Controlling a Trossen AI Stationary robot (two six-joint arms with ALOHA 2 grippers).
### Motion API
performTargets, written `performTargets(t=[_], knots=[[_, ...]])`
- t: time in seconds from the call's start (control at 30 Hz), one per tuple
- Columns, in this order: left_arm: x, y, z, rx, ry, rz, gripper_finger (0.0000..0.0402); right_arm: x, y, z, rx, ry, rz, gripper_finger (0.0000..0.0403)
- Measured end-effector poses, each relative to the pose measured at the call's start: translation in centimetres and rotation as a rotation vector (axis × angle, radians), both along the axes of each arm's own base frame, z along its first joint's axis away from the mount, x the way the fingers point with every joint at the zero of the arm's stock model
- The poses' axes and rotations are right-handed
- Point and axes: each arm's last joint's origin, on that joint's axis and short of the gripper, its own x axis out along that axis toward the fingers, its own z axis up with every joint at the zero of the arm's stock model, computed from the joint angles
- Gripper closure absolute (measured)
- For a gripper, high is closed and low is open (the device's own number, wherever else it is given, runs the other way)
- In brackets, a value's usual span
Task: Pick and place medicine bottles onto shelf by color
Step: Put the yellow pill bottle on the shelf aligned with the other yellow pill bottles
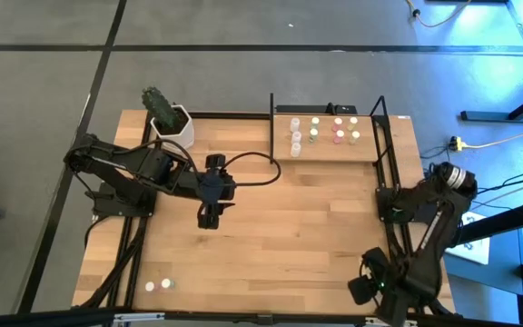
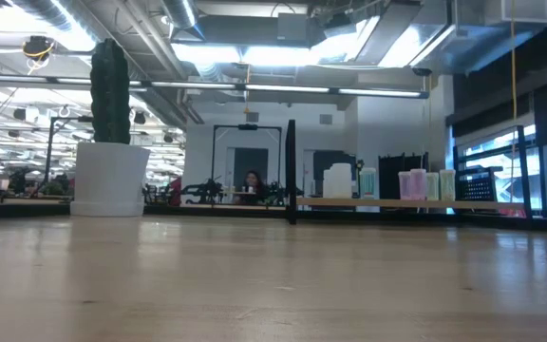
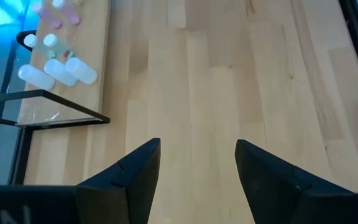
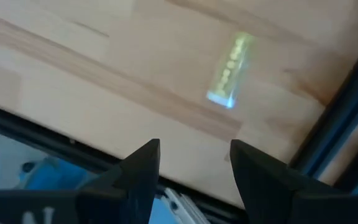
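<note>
Most of the small medicine bottles (image 1: 325,132) were seen already stood on the shelf (image 1: 330,153) at the table's far side, white-capped ones at one end, then green, then pink. Two white-capped bottles (image 1: 158,285) were left on the table (image 1: 289,227) near its front left corner, so the task was judged nearly done. The left gripper (image 1: 209,216) was held over mid-table, fingers apart and empty. The right gripper (image 1: 363,289) was moving over the front right of the table, fingers apart, nothing held
</note>
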Motion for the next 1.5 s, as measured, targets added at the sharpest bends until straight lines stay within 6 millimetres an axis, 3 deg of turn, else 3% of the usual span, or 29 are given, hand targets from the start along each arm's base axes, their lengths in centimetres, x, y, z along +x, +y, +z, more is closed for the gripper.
performTargets(t=[0.43,1.1,1.33,1.5], knots=[[0.8,-0.6,0.7,-0.115,-0.097,-0.070,0.0200,0.3,2.2,-2.6,-0.092,0.048,0.044,0.0205],[0.8,-0.6,0.7,-0.112,-0.101,-0.065,0.0200,-0.1,2.7,-2.7,-0.086,0.038,0.133,0.0205],[0.8,-0.6,0.7,-0.112,-0.100,-0.064,0.0200,-0.9,3.0,-2.6,-0.157,-0.139,0.075,0.0205],[0.9,-0.6,0.7,-0.112,-0.100,-0.064,0.0200,-1.8,3.5,-3.2,-0.199,-0.153,0.129,0.0205]])
